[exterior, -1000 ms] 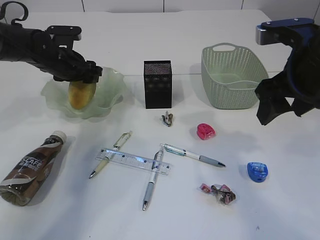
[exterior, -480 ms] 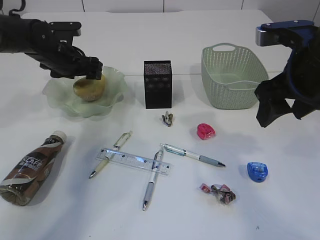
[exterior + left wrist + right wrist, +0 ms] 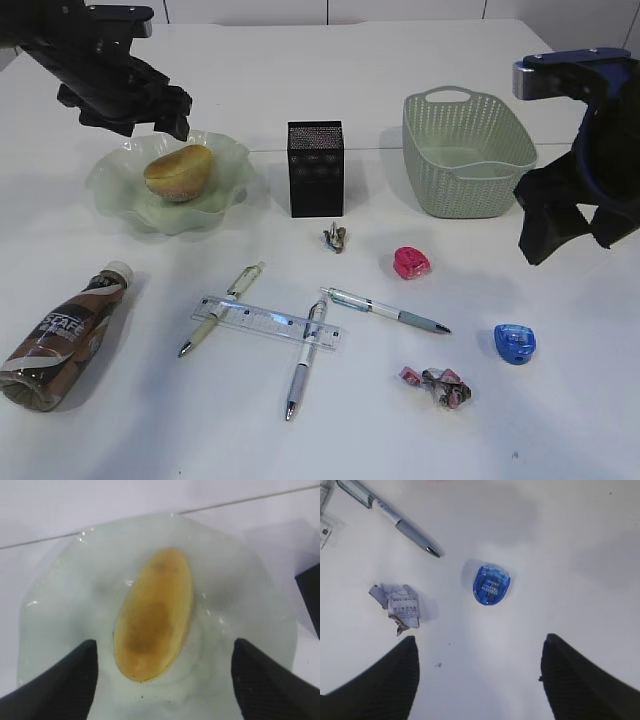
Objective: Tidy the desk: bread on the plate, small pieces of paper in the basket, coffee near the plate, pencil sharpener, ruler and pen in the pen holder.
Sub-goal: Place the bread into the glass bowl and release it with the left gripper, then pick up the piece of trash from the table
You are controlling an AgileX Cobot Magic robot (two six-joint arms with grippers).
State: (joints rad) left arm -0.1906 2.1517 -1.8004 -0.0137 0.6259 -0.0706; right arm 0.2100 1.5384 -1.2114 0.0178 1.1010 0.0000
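Bright, even light; soft shadows; wrist views slightly blurred.

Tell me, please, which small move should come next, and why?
Probably the right gripper should descend onto the blue pencil sharpener: it hangs open well above it, and the bread already lies on the plate.

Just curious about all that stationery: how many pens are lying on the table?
3. One lies left with its middle under the ruler, one crosses the ruler's right end, one lies right of it. None seem hidden.
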